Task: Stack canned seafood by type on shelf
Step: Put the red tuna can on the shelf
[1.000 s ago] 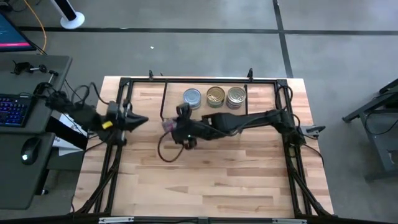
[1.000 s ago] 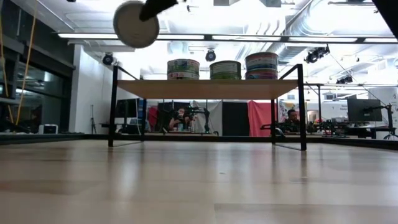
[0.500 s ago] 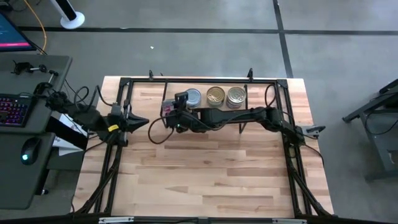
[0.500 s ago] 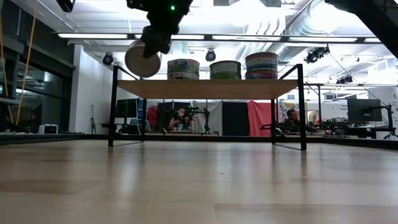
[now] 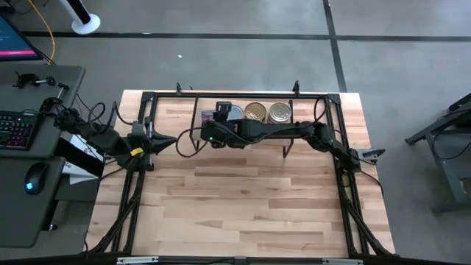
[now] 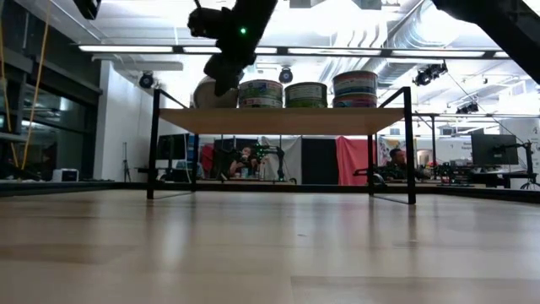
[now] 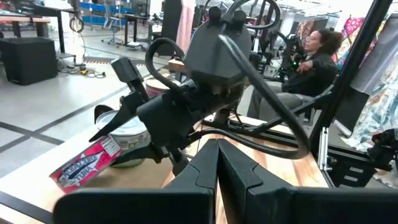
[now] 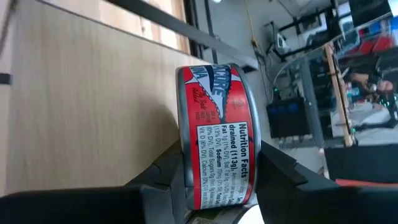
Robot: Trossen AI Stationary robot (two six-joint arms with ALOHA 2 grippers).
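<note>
The shelf (image 6: pixel 287 121) stands at the table's far side, and tins rest flat at three spots on its top: a leftmost one (image 6: pixel 260 93), a gold-topped one (image 5: pixel 255 112) and a rightmost one (image 5: pixel 278 112) stacked on another. My right gripper (image 5: pixel 212 126) reaches in from the right and is shut on a red-labelled tin (image 8: pixel 217 137). It holds the tin over the shelf's left end, just left of the leftmost tin. My left gripper (image 5: pixel 171 141) hangs shut and level over the table's left part, pointing at the shelf. My right gripper pinches the red-labelled tin by its two flat faces (image 8: pixel 185 163), one finger on each. The label wall faces back along the fingers. The fingers (image 8: pixel 280 175) slant down from the table's right. The tin (image 6: pixel 215 91) is tilted, its low edge at shelf-top height; I cannot tell whether it touches.
Black frame rails run along the table's left, right and far edges (image 5: pixel 235 94). A loose cable (image 5: pixel 188 143) loops from the right arm near the shelf's left legs. The wide wooden tabletop (image 5: pixel 243 199) lies bare toward the near edge. A desk with a keyboard (image 5: pixel 15 129) stands off the table's left.
My right gripper has carried the red-labelled tin toward the table's far edge and down, from high above the table to the shelf's left end beside the leftmost tin. Its wrist has rolled, and the tin is tipped differently than before. The grip has stayed shut.
</note>
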